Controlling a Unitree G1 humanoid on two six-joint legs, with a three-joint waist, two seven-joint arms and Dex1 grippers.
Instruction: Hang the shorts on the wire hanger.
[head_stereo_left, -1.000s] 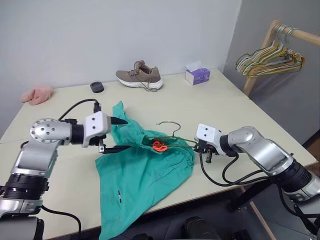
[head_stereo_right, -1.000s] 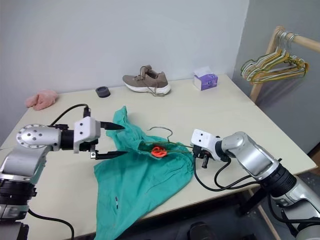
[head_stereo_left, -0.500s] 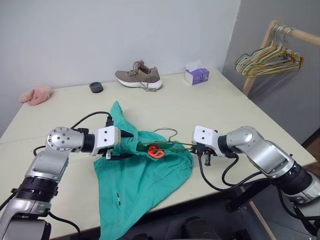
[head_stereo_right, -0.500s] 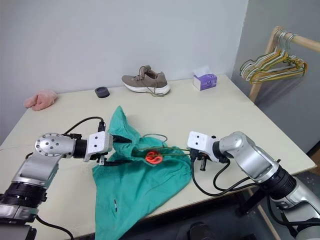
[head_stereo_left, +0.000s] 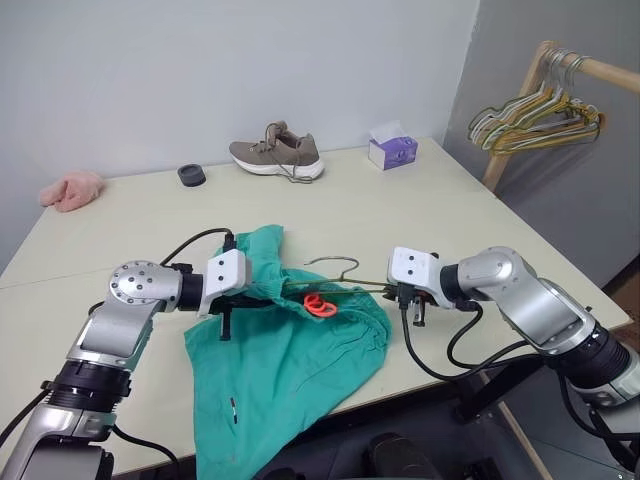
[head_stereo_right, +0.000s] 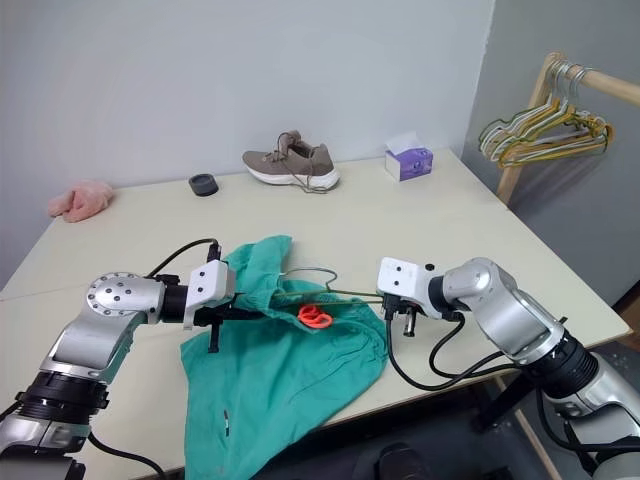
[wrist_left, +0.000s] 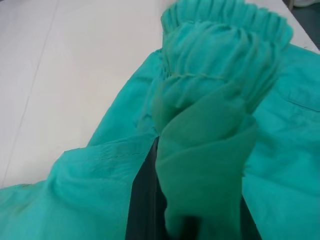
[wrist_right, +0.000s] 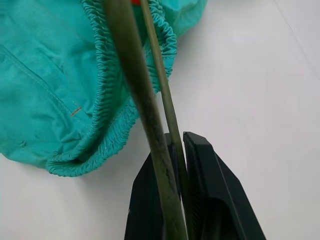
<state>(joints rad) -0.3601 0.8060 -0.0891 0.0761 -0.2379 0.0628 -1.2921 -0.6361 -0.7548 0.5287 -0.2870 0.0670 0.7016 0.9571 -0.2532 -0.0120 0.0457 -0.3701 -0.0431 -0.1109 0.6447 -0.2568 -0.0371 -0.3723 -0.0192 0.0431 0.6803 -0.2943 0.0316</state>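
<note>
Teal shorts (head_stereo_left: 290, 350) bunch in left tool (head_stereo_left: 252, 292); right tool (wrist_right: 179, 165) pinches wire hanger (head_stereo_left: 345, 285).

The shorts (head_stereo_left: 285, 340) are lying on the near part of the table (head_stereo_left: 420, 215) in front of me, one leg hanging over the near edge. The wire hanger (head_stereo_left: 345, 283) is lying across their waistband, between my left tool (head_stereo_left: 240, 297) and my right tool (head_stereo_left: 400, 293). Behind them, a shoe (head_stereo_left: 278, 154) is sitting along the far edge, a tissue box (head_stereo_left: 393, 150) to its right.
</note>
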